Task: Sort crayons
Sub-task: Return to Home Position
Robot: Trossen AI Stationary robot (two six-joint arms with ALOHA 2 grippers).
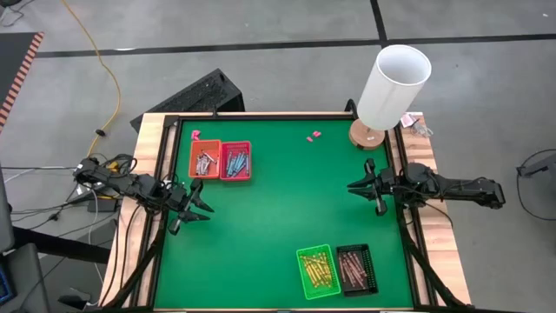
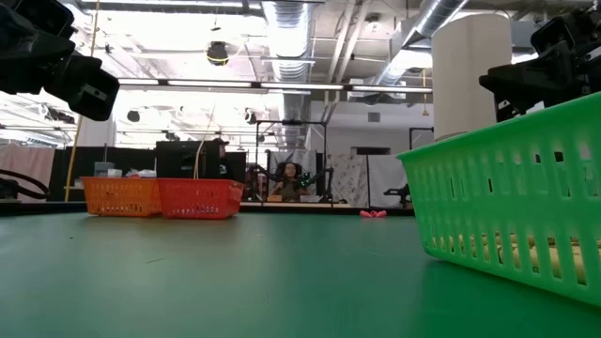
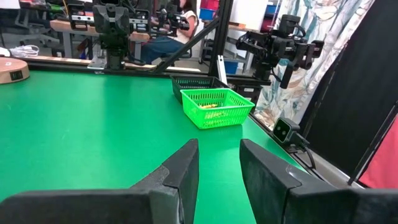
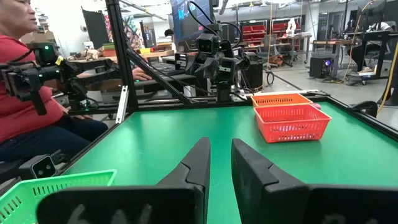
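Seeing crayons (image 1: pixel 317 269) lying roughly near-far in bins (image 1: pixel 301 271) far left and near right on green mat (image 1: pixel 278 217), left gripper (image 3: pixel 217 144) and right gripper (image 4: pixel 220 142) at side edges, slightly open, empty, person (image 4: pixel 25 93) seated beyond.

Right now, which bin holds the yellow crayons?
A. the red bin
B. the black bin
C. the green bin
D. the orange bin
C: in the high view the yellow crayons lie inside the green bin near the table's front edge.
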